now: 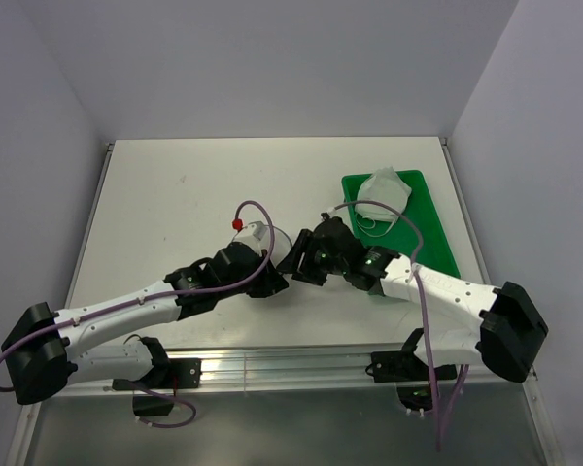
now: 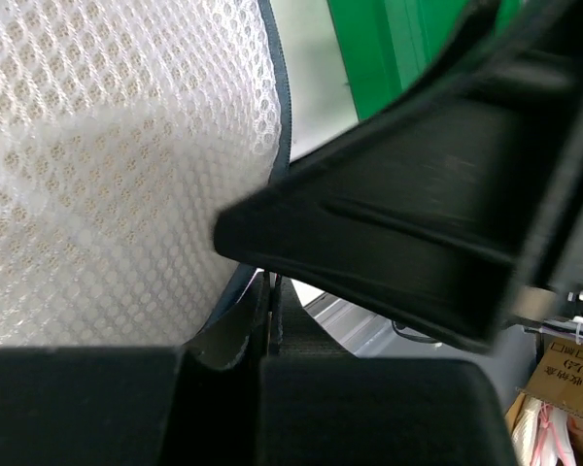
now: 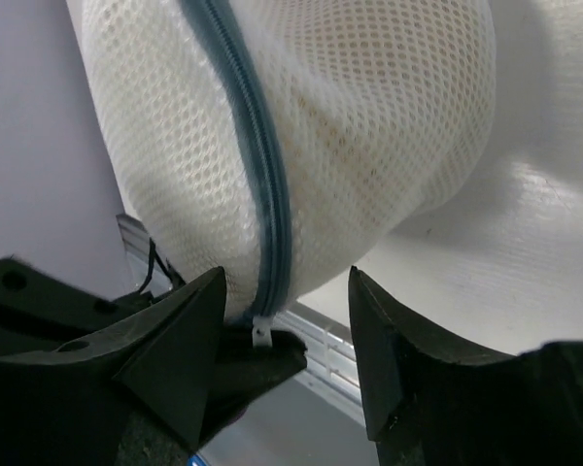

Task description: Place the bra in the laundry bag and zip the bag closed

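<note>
The bag [image 1: 286,249] was at the middle of the counter [image 1: 194,194], between the two arms. The left fingers [image 2: 97,408] were pressed together with almost no gap, and the dark rim of the bag went in between them, so they were gripping the bag at its edge. The right fingers [image 3: 175,349] stood apart and gripped nothing; the lower end of the bag lay in the gap between them; the zipper [image 3: 264,194] ran down the bag to a small pull [image 3: 261,332] just beside one finger; along the part that showed, the zipper was closed.

The bra [image 3: 369,87] showed only as a faint yellowish tint behind the mesh; its shape could not be made out. From above, the arms covered most of the bag; whether it rested on the counter or was lifted could not be told. In the left wrist view a broad black bar [image 2: 418,243] crossed the picture and hid the right part of the bag; both wrist views cut off the bag at the top edge.

A green tray [image 1: 432,228] with a white-grey garment [image 1: 384,189] on it lay at the far right of the counter, apart from the bag.
</note>
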`<state>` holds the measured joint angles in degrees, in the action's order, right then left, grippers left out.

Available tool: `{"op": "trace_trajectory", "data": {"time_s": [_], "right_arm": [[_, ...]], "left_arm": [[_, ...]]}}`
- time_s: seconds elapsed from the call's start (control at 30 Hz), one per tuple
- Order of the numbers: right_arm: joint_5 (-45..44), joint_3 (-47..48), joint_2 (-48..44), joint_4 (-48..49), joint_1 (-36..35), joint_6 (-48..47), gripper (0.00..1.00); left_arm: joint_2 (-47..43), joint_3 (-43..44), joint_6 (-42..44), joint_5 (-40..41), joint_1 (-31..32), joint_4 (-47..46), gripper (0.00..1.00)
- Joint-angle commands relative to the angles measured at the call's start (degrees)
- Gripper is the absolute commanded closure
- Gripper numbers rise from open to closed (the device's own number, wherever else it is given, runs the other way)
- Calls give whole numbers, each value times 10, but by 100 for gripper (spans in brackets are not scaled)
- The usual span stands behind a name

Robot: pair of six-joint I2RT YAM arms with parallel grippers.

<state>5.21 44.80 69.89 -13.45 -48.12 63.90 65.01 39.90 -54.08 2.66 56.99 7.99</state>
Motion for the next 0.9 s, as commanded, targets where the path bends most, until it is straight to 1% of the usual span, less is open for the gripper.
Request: {"op": "trace_trajectory", "data": {"time_s": [0.0, 0.03, 0.07, 0.1, 0.2, 0.3, 0.4, 0.47, 0.63, 0.73, 0.87], "right_arm": [[-16, 33, 29, 31, -1, 4, 40], [-15, 35, 35, 36, -1, 4, 47], [-13, 37, 45, 36, -2, 2, 52], [-17, 41, 49, 35, -2, 1, 62], [-20, 47, 56, 33, 1, -3, 85], [-13, 54, 58, 27, 14, -9, 94], [-8, 63, 56, 18, 29, -21, 98], [-1, 65, 55, 13, 43, -30, 99], [16, 66, 53, 9, 73, -45, 100], [28, 70, 53, 7, 89, -55, 100], [37, 79, 57, -1, 100, -70, 100]], "left_arm": [[-7, 18, 8, -1, 3, -19, 100], [-10, 17, 7, 1, 3, -19, 100], [-12, 16, 8, 2, 2, -16, 100], [-14, 16, 7, 3, 3, -14, 100], [-20, 11, 6, 9, 3, 1, 100], [-36, -6, 0, 22, 2, 13, 100], [-59, -32, -8, 30, -4, 25, 100], [-85, -49, -13, 30, -21, 32, 100], [-142, -88, -6, 16, -74, 63, 100], [-156, -98, -1, 9, -98, 78, 100], [-150, -106, 2, 0, -129, 87, 100]]}}
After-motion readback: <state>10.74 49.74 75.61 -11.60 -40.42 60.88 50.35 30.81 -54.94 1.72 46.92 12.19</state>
